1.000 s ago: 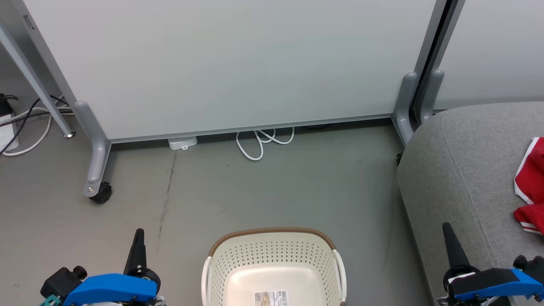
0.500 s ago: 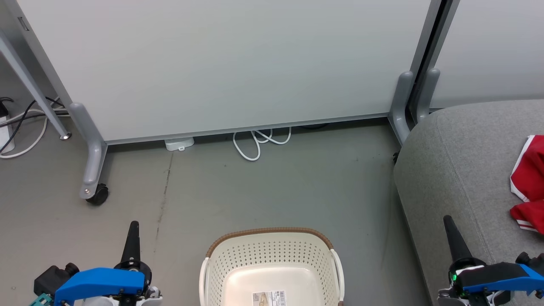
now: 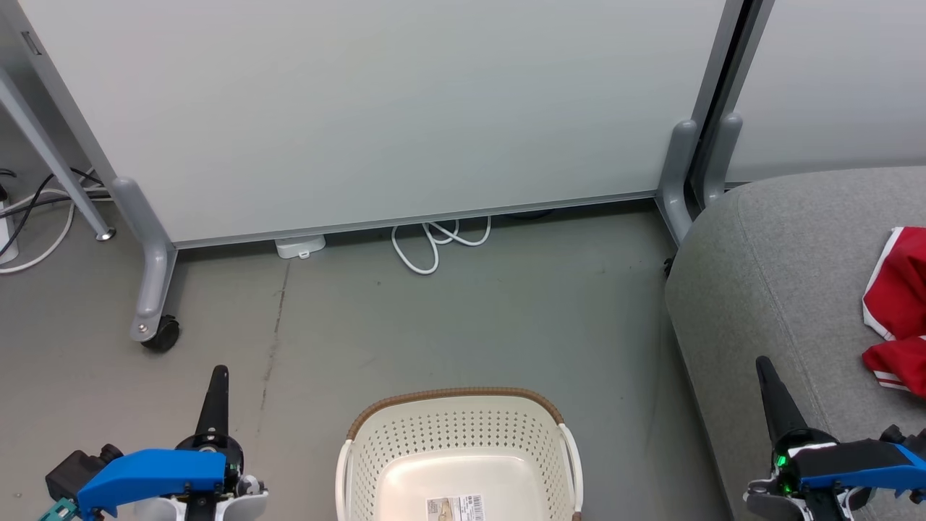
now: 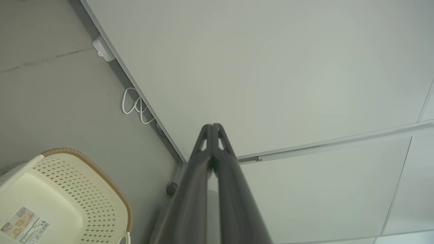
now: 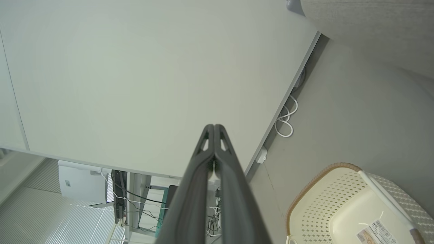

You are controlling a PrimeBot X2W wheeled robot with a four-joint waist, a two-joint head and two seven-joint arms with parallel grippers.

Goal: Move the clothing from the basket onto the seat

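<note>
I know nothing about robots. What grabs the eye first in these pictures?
The bright red clothing lies on the grey seat at the right edge of the head view. A cream basket stands on the floor at bottom centre, flanked by the left gripper and the right gripper, both dark, pointed and shut.

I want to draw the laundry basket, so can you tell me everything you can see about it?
The basket is cream-white plastic, rounded, its walls dotted with small holes. A brown woven-looking rim runs along the top edge, and a white handle sits on each side. A barcode sticker is stuck on its smooth bottom. It stands upright on the grey floor and looks empty inside. Only the floor touches it.
</note>
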